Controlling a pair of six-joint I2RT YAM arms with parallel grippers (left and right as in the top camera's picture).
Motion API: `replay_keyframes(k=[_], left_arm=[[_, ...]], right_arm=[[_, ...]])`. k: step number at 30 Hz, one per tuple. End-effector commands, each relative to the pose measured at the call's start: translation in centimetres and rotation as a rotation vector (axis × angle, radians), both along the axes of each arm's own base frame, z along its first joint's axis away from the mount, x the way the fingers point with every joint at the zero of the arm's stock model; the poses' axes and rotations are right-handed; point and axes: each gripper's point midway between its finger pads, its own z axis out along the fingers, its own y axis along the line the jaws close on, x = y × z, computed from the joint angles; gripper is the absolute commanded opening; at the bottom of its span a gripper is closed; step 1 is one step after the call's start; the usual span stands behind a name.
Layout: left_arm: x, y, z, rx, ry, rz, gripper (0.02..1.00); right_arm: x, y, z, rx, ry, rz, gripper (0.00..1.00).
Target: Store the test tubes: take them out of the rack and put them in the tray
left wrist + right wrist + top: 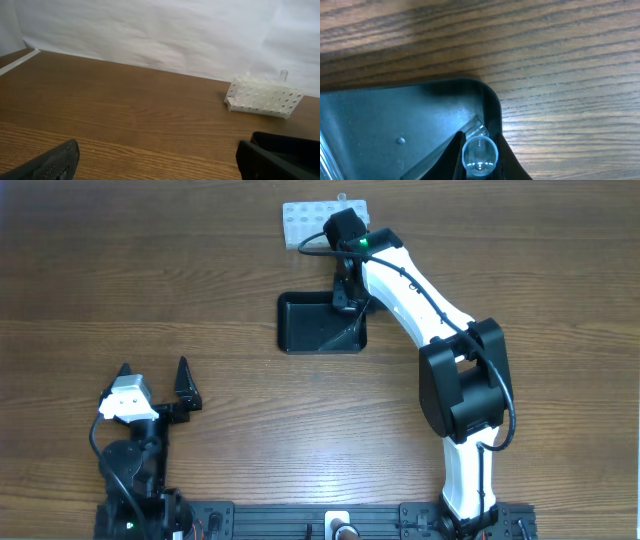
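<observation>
- Presently, item one: right gripper (345, 292), reached out over the tray's one-o'clock corner. Jaws clenched on a clear test tube (480, 152), closed to the width of the glass with one on each flank. The right wrist view looks straight into the tube's mouth, so it lies along the line of the jaws. Judged purpose: brought here to be set down inside the tray.
- Item two: tray (300, 340), black, shallow, round-cornered, flat on the table (120, 270) near its middle. The held tube hangs just inside the corner wall. Whether its far end touches the tray floor, I cannot tell. Glints on the floor toward five o'clock may be tubes already stowed, but they are too faint to be sure.
- Item three: rack (310, 225), white, many-holed, at twelve o'clock of the tray, near it but apart. One spare tube (342, 198) stands upright at the rack's far edge, so the job reads as unfinished. The short gap between rack and tray suits quick carrying.
- Item four: left gripper (153, 372), at eight o'clock of the tray, well apart from it and close to its own base. Jaws released, spread wide, holding and touching nothing. Judged parked out of the way, leaving the tray to the right arm.
</observation>
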Motion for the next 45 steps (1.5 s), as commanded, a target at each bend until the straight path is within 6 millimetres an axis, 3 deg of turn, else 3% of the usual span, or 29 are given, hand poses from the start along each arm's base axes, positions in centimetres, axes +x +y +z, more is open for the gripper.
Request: replay_keyframes(k=[1, 6, 9, 16, 21, 29, 38, 42, 45], left_arm=[[0.0, -0.3, -0.2, 0.014, 0.004, -0.015, 0.998], [0.0, -0.3, -0.2, 0.014, 0.004, -0.015, 0.998], [0.0, -0.3, -0.2, 0.014, 0.004, -0.015, 0.998], [0.0, -0.3, -0.2, 0.014, 0.004, -0.015, 0.996], [0.0, -0.3, -0.2, 0.013, 0.004, -0.015, 0.996], [0.0, -0.3, -0.2, 0.014, 0.004, -0.015, 0.998], [0.0, -0.3, -0.2, 0.014, 0.004, -0.015, 0.998], [0.0, -0.3, -0.2, 0.014, 0.004, -0.015, 0.996], [0.0, -0.3, -0.2, 0.014, 0.004, -0.015, 0.998]], right_arm=[[0.3, 0.4, -0.6, -0.017, -0.005, 0.013, 0.036], [0.2, 0.7, -0.9, -0.020, 0.000, 0.020, 0.205], [0.1, 0.8, -1.1, -0.022, 0.006, 0.022, 0.421], [0.1, 1.0, -0.7, -0.016, 0.004, 0.027, 0.645], [1.1, 1.6, 1.4, 0.000, -0.031, 0.028, 0.660], [4.2, 3.1, 7.2, 0.057, -0.162, 0.041, 0.658], [11.0, 3.0, 14.2, -0.041, -0.518, 0.137, 0.669], [13.6, 2.2, 16.2, -0.131, -0.651, 0.157, 0.750], [15.3, 1.7, 16.7, -0.175, -0.718, 0.155, 0.772]])
